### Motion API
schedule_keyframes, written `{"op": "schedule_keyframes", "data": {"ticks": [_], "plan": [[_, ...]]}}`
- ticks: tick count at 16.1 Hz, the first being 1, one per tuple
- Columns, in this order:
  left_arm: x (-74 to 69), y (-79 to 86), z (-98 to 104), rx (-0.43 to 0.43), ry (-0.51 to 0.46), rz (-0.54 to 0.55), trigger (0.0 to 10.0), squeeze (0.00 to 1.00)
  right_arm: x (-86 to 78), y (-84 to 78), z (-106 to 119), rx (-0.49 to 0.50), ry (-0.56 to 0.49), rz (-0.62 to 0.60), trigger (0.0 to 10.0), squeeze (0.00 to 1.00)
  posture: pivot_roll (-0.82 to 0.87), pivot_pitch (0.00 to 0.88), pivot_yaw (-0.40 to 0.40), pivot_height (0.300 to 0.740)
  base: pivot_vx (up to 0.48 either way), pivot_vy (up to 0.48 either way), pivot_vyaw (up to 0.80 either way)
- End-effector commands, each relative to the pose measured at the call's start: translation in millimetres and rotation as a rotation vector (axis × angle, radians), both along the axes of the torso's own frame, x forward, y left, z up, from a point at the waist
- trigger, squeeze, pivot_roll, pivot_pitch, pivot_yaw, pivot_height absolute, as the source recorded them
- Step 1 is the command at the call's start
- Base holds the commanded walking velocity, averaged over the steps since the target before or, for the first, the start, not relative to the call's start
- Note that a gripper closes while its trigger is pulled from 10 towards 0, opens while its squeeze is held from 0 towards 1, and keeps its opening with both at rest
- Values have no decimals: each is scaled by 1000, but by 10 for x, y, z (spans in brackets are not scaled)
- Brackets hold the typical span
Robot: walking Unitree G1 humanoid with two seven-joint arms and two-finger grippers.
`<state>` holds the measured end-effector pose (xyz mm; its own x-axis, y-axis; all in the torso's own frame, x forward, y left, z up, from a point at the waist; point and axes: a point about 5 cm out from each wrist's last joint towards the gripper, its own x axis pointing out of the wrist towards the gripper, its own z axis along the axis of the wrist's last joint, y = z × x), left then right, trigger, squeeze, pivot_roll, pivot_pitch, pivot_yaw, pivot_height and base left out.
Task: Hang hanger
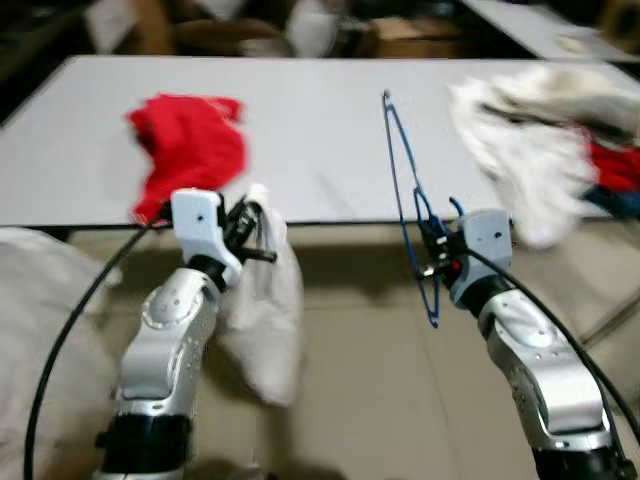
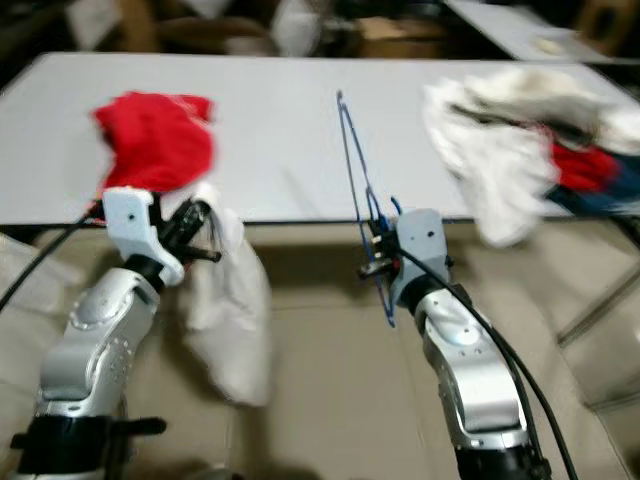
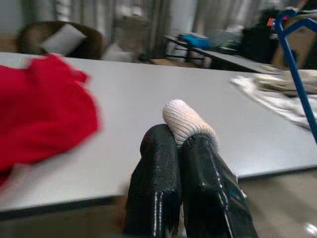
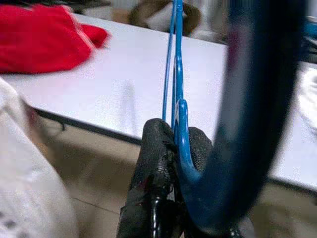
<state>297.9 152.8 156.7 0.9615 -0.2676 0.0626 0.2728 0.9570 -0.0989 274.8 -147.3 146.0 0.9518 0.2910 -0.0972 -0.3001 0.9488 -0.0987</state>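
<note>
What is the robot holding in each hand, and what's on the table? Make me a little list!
left gripper: shut on white cloth, which hangs down in front of the table edge
right gripper: shut on blue hanger, held upright
table: white, right ahead
on table, robot's left: red garment
on table, robot's right: pile of clothes, mostly white, some red and blue

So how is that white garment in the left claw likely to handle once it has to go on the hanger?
Probably floppy: the white garment hangs limp below the left claw, which pinches only a knit fold. It looks light, sagging freely below the table edge. The thin blue hanger, clamped in the right claw, seems stiff by contrast.
</note>
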Motion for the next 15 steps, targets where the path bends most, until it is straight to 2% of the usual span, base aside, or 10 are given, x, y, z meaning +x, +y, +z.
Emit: {"op": "schedule_keyframes", "data": {"ticks": [1, 4, 6, 8, 10, 13, 15], "plan": [[29, 16, 103, 7, -44, -5, 10000, 0, 3, 20, 56, 16, -18, 33, 10000, 0, -74, 39, 5, 740, 446, 0, 0], [101, -6, 183, 30, -64, -41, 10000, 0, -19, -81, 156, -9, -29, 148, 10000, 0, -72, 35, 12, 740, 449, 0, 0], [282, 102, 350, 63, -96, -43, 10000, 0, -194, -267, 395, -62, -33, 432, 10000, 0, -73, 34, 12, 740, 444, 0, 0], [514, 304, 563, 138, -128, 5, 10000, 0, -355, -499, 570, -134, 30, 599, 10000, 0, -79, 31, 25, 740, 446, 0, 0], [661, 421, 766, 188, -163, 29, 10000, 0, -538, -661, 596, -223, 173, 736, 10000, 0, -78, 28, 27, 740, 444, 0, 0], [759, 439, 960, 218, -208, -8, 10000, 0, -666, -701, 619, -233, 270, 861, 10000, 0, -76, 20, 28, 740, 436, 0, 0], [821, 367, 1144, 211, -255, -84, 10000, 0, -646, -650, 618, -259, 301, 926, 10000, 0, -72, 13, 32, 740, 431, 0, 0]]}}
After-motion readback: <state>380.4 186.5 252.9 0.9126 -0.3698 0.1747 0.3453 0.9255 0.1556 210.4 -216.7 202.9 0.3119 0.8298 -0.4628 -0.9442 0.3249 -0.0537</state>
